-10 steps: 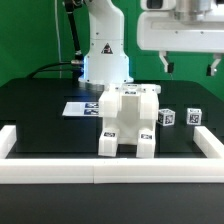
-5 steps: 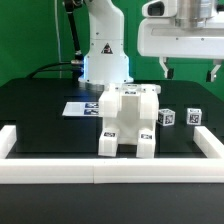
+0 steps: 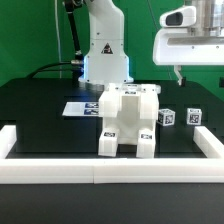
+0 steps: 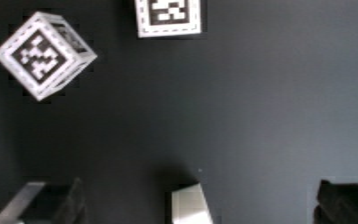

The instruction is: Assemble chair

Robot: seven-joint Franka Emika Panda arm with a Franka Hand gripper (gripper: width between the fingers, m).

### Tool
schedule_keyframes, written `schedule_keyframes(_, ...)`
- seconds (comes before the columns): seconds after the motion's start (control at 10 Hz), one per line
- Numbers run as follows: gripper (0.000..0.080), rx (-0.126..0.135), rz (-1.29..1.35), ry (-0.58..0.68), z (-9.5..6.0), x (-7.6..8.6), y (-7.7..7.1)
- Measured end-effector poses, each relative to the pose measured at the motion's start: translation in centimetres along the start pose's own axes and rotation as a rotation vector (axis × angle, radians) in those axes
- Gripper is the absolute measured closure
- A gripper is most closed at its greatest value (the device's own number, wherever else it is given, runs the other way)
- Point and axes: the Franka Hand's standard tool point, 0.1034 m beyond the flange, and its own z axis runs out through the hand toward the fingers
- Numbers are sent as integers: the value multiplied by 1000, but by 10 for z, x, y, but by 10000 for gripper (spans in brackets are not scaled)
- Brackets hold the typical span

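1. Gripper (image 3: 200,72) jaws spread wide, nothing between them; high over the table (image 3: 40,110), at the exterior view's right.
2. Below: left cube (image 3: 168,117) and right cube (image 3: 194,117), tagged, apart.
3. Centre: chair (image 3: 128,120) lying on the table, just left of the cubes, behind the border rail (image 3: 60,170).
4. Far left: marker board (image 3: 78,108), flat.

The white chair (image 3: 126,120) lies on the black table (image 3: 40,110), two small tagged cubes (image 3: 168,118) just beside it; the gripper (image 3: 200,72) hangs high above them, jaws apart.
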Motion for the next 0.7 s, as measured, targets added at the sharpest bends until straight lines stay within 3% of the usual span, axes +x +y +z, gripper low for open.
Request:
schedule_keyframes(0.3,151,0,-4,1,0,0,0)
schedule_keyframes(0.7,151,-12,-34,8,25,-15,-5)
